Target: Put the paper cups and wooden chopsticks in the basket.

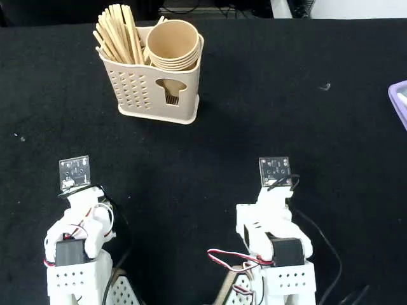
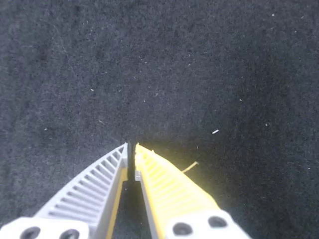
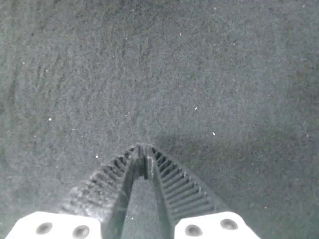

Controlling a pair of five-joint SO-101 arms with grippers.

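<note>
A beige perforated basket (image 1: 156, 95) stands at the back left of the black table. A stack of paper cups (image 1: 173, 44) sits in its right side and a bundle of wooden chopsticks (image 1: 117, 35) leans in its left side. Both arms are folded back at the near edge, far from the basket. My left gripper (image 2: 131, 147) is shut with nothing in it, close above the black cloth. My right gripper (image 3: 143, 148) is shut and empty too, just over the cloth. From above, the left arm (image 1: 79, 219) and right arm (image 1: 273, 219) sit side by side.
A purple tray edge (image 1: 399, 101) pokes in at the far right. Black cloth (image 1: 267, 108) covers the whole table. Loose cables (image 1: 331, 267) trail by the right arm's base.
</note>
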